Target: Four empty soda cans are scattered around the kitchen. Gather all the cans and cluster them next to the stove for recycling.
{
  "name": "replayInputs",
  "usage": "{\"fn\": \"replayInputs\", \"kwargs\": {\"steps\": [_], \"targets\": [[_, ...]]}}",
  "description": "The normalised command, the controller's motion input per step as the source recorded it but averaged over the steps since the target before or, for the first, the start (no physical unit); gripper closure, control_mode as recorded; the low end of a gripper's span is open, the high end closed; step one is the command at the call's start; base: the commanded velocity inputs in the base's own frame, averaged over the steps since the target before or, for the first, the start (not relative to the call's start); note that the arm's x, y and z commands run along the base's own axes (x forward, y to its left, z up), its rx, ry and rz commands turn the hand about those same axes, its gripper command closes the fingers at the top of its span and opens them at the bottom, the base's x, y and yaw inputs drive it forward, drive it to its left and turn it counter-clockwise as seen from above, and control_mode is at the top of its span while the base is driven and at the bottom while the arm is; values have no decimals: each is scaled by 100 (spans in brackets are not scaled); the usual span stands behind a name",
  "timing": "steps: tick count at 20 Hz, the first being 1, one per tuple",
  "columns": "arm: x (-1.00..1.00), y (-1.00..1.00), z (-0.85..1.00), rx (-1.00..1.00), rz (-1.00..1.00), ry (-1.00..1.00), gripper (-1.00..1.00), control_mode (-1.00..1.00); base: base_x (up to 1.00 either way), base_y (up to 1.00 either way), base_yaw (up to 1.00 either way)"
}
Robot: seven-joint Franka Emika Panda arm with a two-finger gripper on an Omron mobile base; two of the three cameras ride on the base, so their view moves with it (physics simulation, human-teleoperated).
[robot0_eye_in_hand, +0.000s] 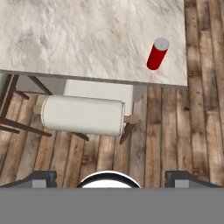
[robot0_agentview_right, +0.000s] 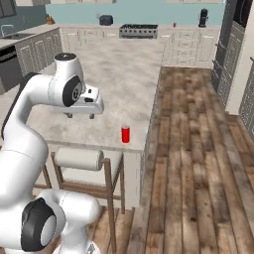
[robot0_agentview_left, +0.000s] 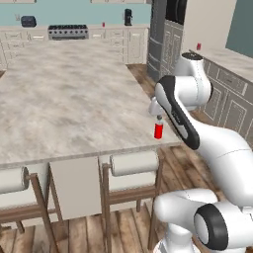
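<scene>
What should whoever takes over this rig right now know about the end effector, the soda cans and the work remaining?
End effector: open, holding nothing, hanging above the near edge of the island counter.
Nearest red can: upright near the island's front corner, untouched.
Second red can: already on the back counter beside the stove.
Third red can: on the right-hand side counter.
Left: grasp the near can, carry it to the stove, then fetch the others.

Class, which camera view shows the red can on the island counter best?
The hand view: the red can appears largest, unobstructed, near the counter corner. The right base view shows it small but clear; in the left base view it stands beside the arm.
</scene>
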Motion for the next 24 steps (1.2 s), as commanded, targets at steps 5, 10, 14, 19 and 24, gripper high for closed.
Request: {"fn": "replayInputs", "kwargs": {"steps": [5,10,14,19,24], "targets": [[0,0,0,0,0,0,-100,100,-12,-69,-10],[0,0,0,0,0,0,-100,100,0,-34,-6],[0,0,-2,0,0,0,-100,-100,-5,-3,0],[15,15,-12,0,0,2,-100,-100,0,0,0],[33,25,-18,0,-1,10,-100,-100,0,0,0]]}}
